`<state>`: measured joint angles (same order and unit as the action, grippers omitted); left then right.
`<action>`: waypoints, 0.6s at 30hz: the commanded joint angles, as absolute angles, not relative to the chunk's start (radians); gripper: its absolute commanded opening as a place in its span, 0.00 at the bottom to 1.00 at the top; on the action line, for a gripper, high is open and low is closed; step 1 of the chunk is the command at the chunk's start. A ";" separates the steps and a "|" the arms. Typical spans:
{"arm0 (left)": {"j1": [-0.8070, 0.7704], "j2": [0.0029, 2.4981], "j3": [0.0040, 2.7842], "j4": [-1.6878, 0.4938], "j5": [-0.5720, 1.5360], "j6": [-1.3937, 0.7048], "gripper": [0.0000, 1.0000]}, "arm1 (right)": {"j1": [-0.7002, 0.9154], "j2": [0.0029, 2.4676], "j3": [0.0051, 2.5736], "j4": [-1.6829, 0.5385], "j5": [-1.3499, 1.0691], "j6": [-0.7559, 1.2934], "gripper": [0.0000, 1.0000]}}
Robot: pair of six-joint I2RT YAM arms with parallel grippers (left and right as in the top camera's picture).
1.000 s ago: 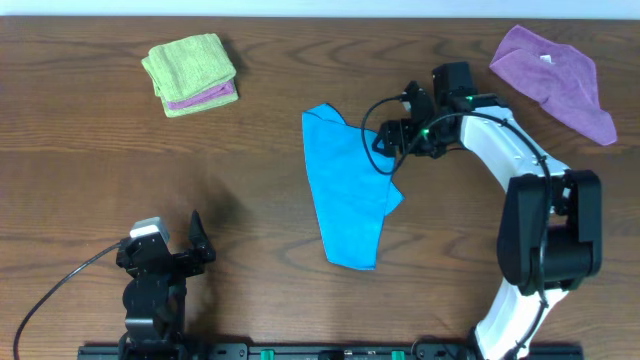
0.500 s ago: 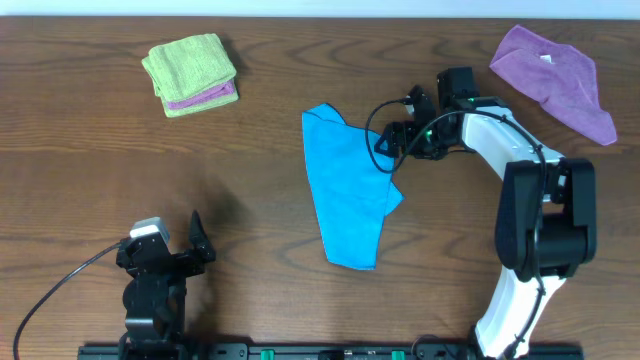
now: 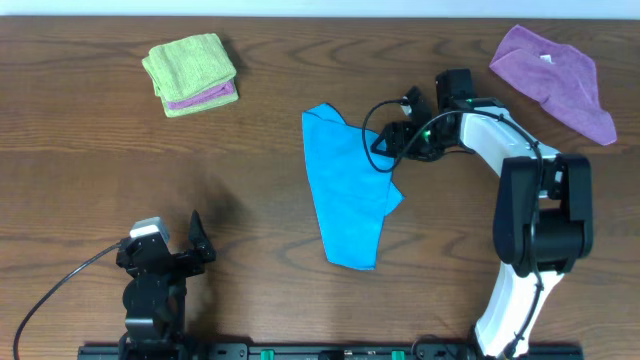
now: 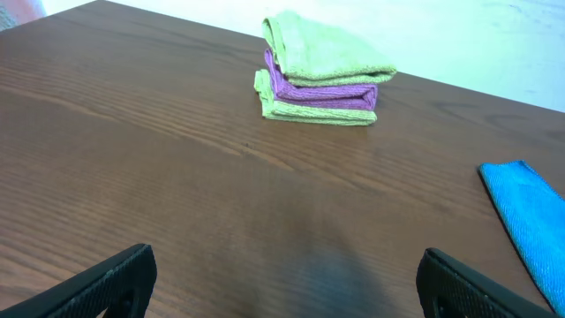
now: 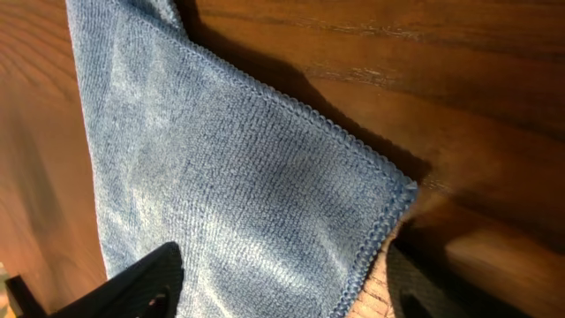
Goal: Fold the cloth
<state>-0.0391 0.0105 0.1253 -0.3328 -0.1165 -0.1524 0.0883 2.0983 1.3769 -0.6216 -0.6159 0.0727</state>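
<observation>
Sky-blue cloth (image 3: pixel 345 195) lying beneath right gripper (image 5: pixel 278 283), hemmed corner sitting between its fingers (image 5: pixel 141 278); I'm seeing jaws apart, nothing clamped. Left gripper (image 4: pixel 287 283) sitting with jaws spread wide, cloth well off ahead-right of it.

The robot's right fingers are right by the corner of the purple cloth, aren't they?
No. The right fingers are by the corner of the blue cloth, not the purple one; the right wrist view shows it. The purple cloth lies apart, off to the right.
</observation>
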 commanded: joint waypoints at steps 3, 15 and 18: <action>-0.032 0.004 0.103 -0.339 -0.130 -0.135 0.95 | 0.087 2.133 1.382 -0.611 -0.617 0.085 0.62; -0.032 0.004 0.103 -0.339 -0.130 -0.135 0.95 | 0.087 2.133 1.382 -0.584 -0.618 0.086 0.01; -0.032 0.004 0.103 -0.339 -0.130 -0.135 0.96 | 0.088 2.132 1.404 -0.603 -0.643 0.086 0.01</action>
<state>-0.0391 0.0105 0.1253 -0.3328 -0.1165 -0.1524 0.0883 2.1220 1.3777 -0.5907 -0.6106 0.0887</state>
